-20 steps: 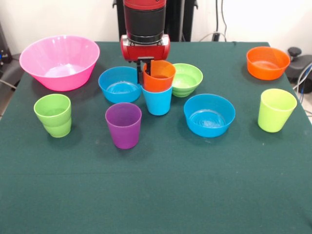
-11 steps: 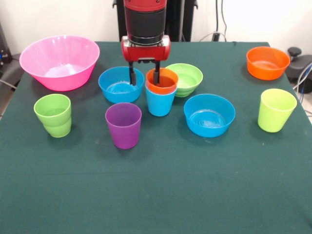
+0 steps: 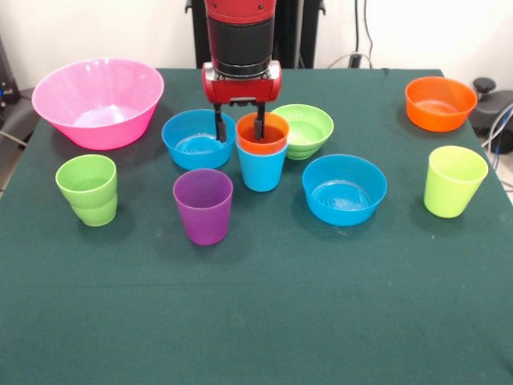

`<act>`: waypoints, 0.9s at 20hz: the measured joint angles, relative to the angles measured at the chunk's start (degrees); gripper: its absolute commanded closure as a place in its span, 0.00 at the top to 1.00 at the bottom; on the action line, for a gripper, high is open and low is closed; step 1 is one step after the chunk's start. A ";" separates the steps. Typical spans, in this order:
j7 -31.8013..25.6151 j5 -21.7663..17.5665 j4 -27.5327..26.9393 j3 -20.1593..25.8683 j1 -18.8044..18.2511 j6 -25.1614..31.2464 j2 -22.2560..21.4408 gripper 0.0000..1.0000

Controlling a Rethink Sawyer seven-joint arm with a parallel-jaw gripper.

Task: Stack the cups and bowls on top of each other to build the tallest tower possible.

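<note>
One orange plastic cup (image 3: 262, 135) is seen nested in the light blue plastic cup (image 3: 261, 168), straddled by the spread, empty gripper (image 3: 239, 127), while the remaining cups and bowls are left unstacked.

A dark green cloth-covered desk (image 3: 264, 313) fills the view; cables (image 3: 365, 40) hang against the pale wall (image 3: 433, 32) behind.

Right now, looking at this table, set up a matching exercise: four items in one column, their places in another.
1. orange cup
2. pink bowl
3. purple cup
4. orange bowl

a. far right corner of the table
b. nested in the light blue cup
c. far left corner
d. alone, nearest the camera

Pairs: 1-b, 2-c, 3-d, 4-a
</note>
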 measured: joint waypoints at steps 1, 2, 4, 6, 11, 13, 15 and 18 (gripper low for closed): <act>0.00 0.00 0.00 0.01 0.00 0.00 -0.01 1.00; 0.00 0.00 0.00 0.01 0.00 0.00 -0.01 1.00; 0.00 0.01 -0.01 0.02 0.00 0.00 0.04 1.00; 0.00 0.00 0.00 0.02 0.00 0.00 0.19 1.00; 0.00 0.00 -0.02 0.02 0.00 0.00 1.50 1.00; 0.00 -0.17 -0.02 0.03 0.00 -0.06 2.20 1.00; 0.00 -0.63 -0.07 0.07 0.01 -0.76 3.40 1.00; 0.00 -1.04 -0.17 0.12 0.03 -2.18 4.17 1.00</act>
